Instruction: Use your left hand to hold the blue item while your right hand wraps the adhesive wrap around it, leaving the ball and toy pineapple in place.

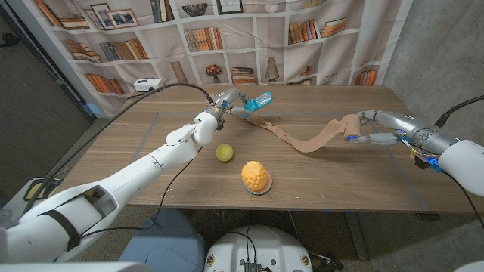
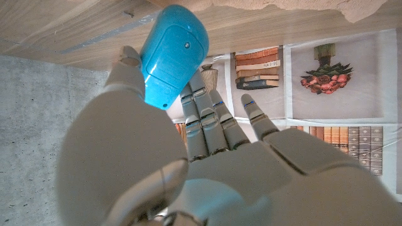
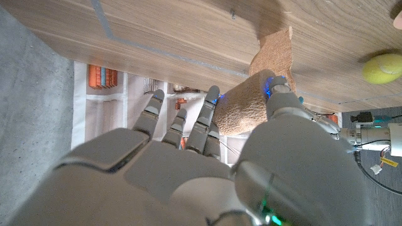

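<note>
Left hand (image 1: 227,103) has the blue item (image 1: 259,100) pinched at one end, held up off the tabletop (image 1: 333,177) near the far edge. In the left wrist view the blue item (image 2: 171,55) sits between thumb and fingers, the rest of it sticking out free. It looks like smooth hard plastic w/ a rounded shell: stiff, light, prob slippery. Your grip is out at the end, so any pull from the wrap can lever it round. Keep the fingers closed firm and don't let it twist.

Right hand (image 1: 368,128) is out on the right side, well apart from the left hand, w/ the roll of the adhesive wrap (image 1: 302,140) caught between thumb and fingers. The right wrist view shows the wrap (image 3: 248,107) rolled up between thumb and fingers. The wrap is tan, soft, crinkly, zero stiffness. It runs as a slack strip over the tabletop and on beneath the left hand; can't tell whether, or how firmly, it's stuck to the blue item. My read: it'll sag, fold and cling to itself if it goes slack, so keep light tension and hold it by the roll.

Ball (image 1: 224,153) and toy pineapple (image 1: 255,177) sit near the front, close to each other but apart, clear of the strip. Risk: a drooping wrap sweeps the ball.
</note>
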